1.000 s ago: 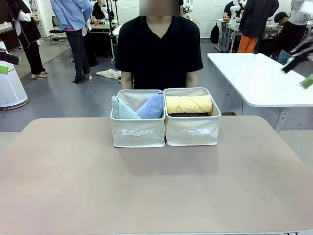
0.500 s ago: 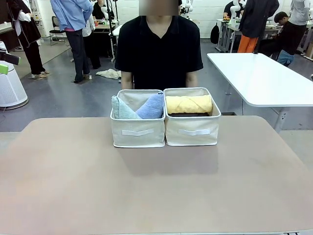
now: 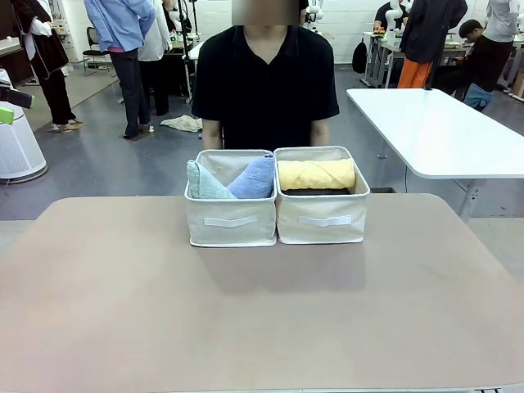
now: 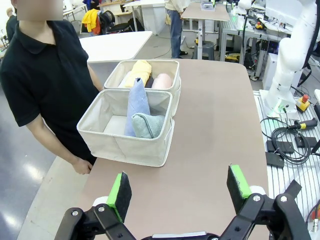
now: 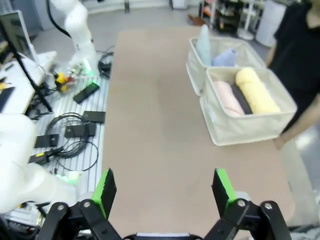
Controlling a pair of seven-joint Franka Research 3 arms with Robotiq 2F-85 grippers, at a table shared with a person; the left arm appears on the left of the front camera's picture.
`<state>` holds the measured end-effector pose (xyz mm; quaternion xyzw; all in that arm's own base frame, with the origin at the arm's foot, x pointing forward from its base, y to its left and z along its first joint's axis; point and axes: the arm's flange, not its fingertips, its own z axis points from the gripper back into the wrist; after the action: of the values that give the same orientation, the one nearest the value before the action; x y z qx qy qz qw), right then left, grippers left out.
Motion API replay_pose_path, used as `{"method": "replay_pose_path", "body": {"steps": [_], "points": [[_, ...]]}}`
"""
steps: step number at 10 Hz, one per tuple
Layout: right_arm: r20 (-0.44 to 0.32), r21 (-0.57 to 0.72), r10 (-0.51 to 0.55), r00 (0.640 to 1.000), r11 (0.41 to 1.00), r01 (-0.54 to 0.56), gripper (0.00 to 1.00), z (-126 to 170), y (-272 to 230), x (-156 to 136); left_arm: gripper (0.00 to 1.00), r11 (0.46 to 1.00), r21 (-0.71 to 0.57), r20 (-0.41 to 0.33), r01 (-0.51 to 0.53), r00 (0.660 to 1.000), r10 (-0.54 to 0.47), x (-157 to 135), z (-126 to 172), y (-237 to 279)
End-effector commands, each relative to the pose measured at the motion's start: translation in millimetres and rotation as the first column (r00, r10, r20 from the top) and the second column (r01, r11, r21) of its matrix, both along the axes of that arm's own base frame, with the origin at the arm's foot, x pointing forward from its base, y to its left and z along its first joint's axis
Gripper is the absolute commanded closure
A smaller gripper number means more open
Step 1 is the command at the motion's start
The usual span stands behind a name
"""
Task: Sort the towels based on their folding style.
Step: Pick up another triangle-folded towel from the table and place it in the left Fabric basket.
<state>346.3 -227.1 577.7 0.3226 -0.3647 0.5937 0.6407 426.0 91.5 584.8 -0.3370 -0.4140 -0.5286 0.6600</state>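
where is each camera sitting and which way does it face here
Front: fixed on the robot's side, facing across the table at the person behind two bins.
Left wrist: above the table's end, looking along it; open left gripper at bottom.
Right wrist: above the opposite end; open right gripper at bottom.
Shared: all show the yellow towel and blue towel.

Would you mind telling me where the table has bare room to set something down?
The table is bare from its near edge up to the two bins, and on both sides of them out to the table's ends. It is crowded inside the bins, which hold the folded towels and rolled towels.
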Motion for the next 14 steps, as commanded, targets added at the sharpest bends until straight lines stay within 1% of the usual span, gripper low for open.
{"method": "replay_pose_path", "body": {"steps": [1,2,3,4,14], "points": [[0.022,0.066,0.053,0.998,0.996,-0.054,0.0,9.3,-14.7,2.6,0.0,1.0,-0.014,0.005,0.006,1.0,-0.006,-1.4,0.8,0.5],[0.022,0.09,0.053,0.998,0.994,-0.055,0.0,11.6,-19.6,2.8,0.0,1.0,-0.014,0.005,0.006,1.0,-0.006,-1.4,0.8,0.5],[-0.044,0.086,0.072,0.996,0.994,-0.068,0.0,13.2,-24.3,-0.8,0.0,1.0,-0.014,0.005,0.006,1.0,-0.006,-1.4,0.8,0.5],[0.014,0.047,0.035,0.999,0.998,-0.035,0.0,10.4,-7.9,-6.6,0.0,1.0,-0.014,0.005,0.006,1.0,-0.006,-1.4,0.8,0.5],[0.014,0.047,0.035,0.999,0.998,-0.035,0.0,10.4,-7.9,-6.6,0.0,1.0,-0.014,0.005,0.006,1.0,-0.006,-1.4,0.8,0.5]]}}
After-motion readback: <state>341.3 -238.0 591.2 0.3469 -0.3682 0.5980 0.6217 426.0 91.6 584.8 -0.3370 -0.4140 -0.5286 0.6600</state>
